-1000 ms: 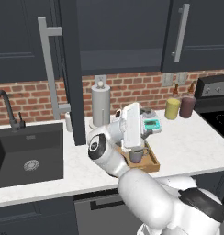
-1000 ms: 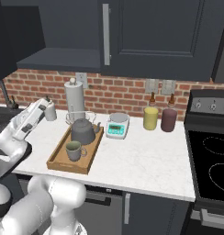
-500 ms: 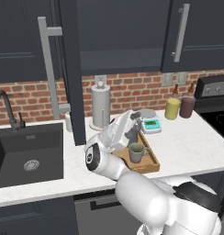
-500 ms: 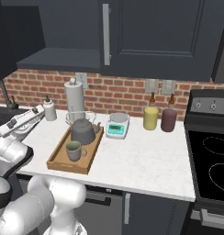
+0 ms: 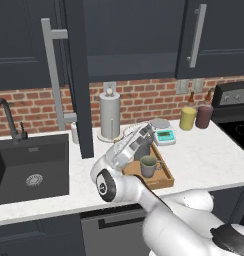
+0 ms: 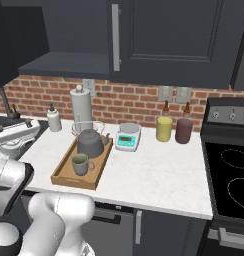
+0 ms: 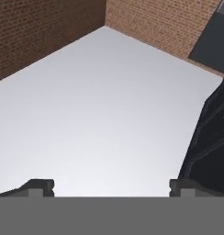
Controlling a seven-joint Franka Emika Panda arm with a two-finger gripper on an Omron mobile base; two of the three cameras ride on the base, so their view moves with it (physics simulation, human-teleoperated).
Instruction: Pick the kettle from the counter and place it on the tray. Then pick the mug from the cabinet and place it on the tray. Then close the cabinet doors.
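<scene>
Kettle (image 6: 90, 143) and mug (image 6: 80, 163) both sit on the wooden tray (image 6: 62, 176) on the counter (image 6: 154, 172), the end effector (image 7: 111, 186) is released and empty, and the left cabinet door looks open, remaining to shut.

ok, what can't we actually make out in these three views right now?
- Kettle: in the left base view the arm covers most of it.
- Open cabinet: in the right base view only the lower part of the inside shows, so the upper part is hidden.
- Left cabinet door: cut off by the right base view's edge.
- Scale: display too small to read.
</scene>
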